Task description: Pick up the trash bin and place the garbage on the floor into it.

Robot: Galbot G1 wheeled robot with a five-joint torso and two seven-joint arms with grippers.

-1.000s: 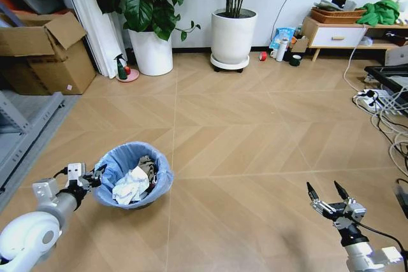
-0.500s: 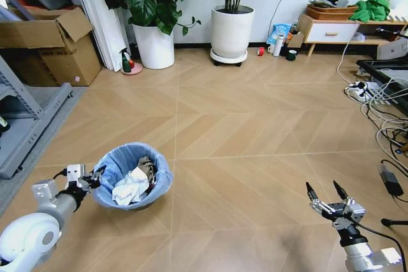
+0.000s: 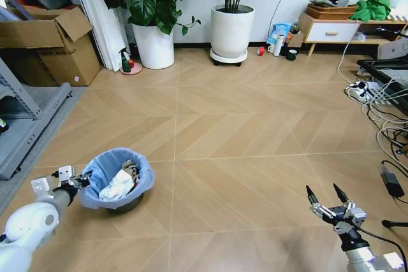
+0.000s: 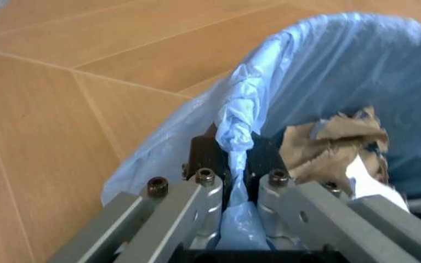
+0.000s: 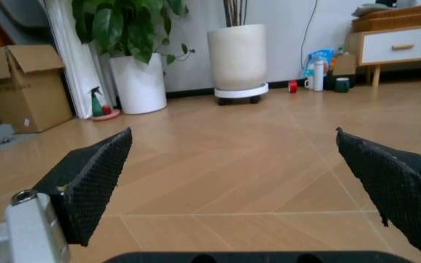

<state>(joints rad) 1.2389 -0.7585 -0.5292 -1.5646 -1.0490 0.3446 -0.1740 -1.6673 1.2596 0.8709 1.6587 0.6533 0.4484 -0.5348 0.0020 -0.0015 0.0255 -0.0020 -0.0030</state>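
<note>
The trash bin (image 3: 118, 179), black with a light-blue bag over its rim, is at the lower left of the head view. My left gripper (image 3: 81, 181) is at its left side. In the left wrist view that gripper (image 4: 236, 159) is shut on the bin's rim (image 4: 229, 145), pinching the bag fold. Garbage lies inside the bin: a white paper wad (image 3: 116, 187) and a crumpled brown wrapper (image 4: 335, 145). My right gripper (image 3: 322, 190) hangs open over bare floor at the lower right, its black fingers (image 5: 94, 178) spread wide with nothing between them.
Two white plant pots (image 3: 231, 31) stand by the far wall, with a green spray bottle (image 3: 125, 60) beside the left one. A cardboard box (image 3: 48, 46) and a grey shelf (image 3: 25, 119) line the left side. Cables (image 3: 382, 113) and a low cabinet (image 3: 335, 30) are on the right.
The camera view shifted a second ago. Since half a second ago my left gripper has carried the bin to the left, and it now looks smaller. The right gripper has barely moved.
</note>
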